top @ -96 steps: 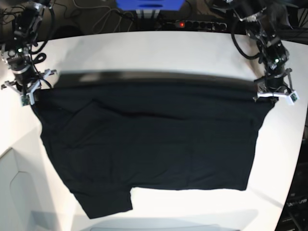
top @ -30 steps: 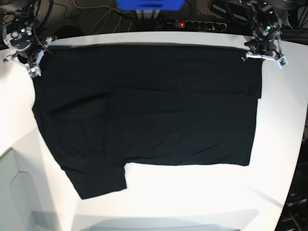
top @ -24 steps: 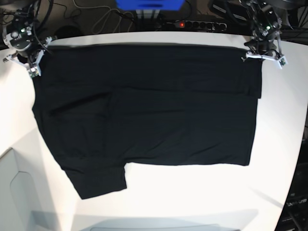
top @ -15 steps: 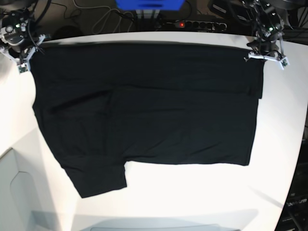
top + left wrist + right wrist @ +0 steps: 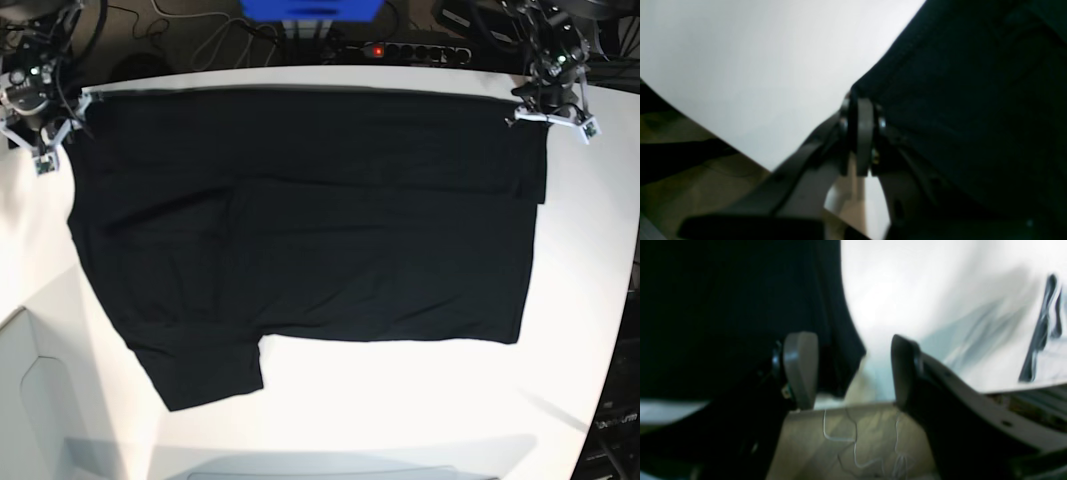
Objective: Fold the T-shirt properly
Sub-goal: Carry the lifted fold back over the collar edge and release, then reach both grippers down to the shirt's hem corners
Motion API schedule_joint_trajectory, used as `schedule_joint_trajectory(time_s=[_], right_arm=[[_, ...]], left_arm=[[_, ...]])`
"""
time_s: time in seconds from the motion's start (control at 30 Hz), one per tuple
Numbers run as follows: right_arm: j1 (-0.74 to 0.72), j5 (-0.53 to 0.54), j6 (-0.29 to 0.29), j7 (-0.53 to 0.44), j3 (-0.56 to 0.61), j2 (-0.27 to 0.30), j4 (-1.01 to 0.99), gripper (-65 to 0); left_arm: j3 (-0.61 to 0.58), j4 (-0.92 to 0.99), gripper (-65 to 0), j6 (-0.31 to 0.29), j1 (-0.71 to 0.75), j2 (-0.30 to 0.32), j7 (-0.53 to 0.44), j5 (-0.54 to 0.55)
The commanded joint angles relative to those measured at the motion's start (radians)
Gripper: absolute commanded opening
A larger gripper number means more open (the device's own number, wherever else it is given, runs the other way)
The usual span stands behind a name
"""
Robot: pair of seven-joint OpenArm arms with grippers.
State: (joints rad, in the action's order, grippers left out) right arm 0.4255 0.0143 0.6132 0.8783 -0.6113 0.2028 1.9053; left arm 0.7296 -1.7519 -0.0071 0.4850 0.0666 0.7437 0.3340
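Your left gripper [image 5: 860, 100] pinches the T-shirt [image 5: 300, 220] corner; right gripper [image 5: 853, 370] spread — limp, light cloth, grab corners.

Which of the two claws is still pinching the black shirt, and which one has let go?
The left gripper is shut on the T-shirt's corner, its pads pressed together. The right gripper stands open: its pads are apart, with the shirt's edge loose between them.

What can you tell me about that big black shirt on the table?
The T-shirt is plain black cloth, spread nearly flat on the white table, with one short sleeve sticking out at the near left. Faint creases cross it. The left gripper is shut on its far corner; the right gripper is open beside the other corner.
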Motion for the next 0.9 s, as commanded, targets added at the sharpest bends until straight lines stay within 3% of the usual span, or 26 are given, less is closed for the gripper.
schedule_joint_trajectory(time_s=[0.0, 0.07, 0.2, 0.27, 0.57, 0.87], right_arm=[[-0.003, 0.000, -0.006, -0.011, -0.009, 0.017, 0.018, -29.7], [-0.012, 0.000, -0.006, -0.011, -0.009, 0.017, 0.018, -29.7], [-0.046, 0.000, -0.006, -0.012, -0.006, 0.017, 0.018, -29.6], [-0.084, 0.002, -0.006, -0.012, 0.000, 0.017, 0.018, -29.4], [-0.382, 0.000, -0.006, -0.012, 0.141, 0.019, -0.034, -29.2], [-0.814, -0.001, -0.013, -0.044, 0.256, 0.017, -0.485, -29.2]], left_arm=[[0.005, -0.029, -60.9, 0.002, 0.007, 0.009, -0.019, 0.001], [0.006, -0.033, -50.8, 0.009, 0.007, 0.009, -0.017, 0.001], [0.009, -0.036, -21.3, 0.003, 0.002, 0.009, 0.015, 0.001], [0.009, -0.039, -10.9, 0.002, 0.002, 0.009, 0.012, 0.001], [0.011, -0.178, -8.8, 0.002, -0.141, 0.012, 0.012, 0.001], [0.000, 0.011, -8.3, 0.002, -0.529, 0.020, 0.023, -0.009]])
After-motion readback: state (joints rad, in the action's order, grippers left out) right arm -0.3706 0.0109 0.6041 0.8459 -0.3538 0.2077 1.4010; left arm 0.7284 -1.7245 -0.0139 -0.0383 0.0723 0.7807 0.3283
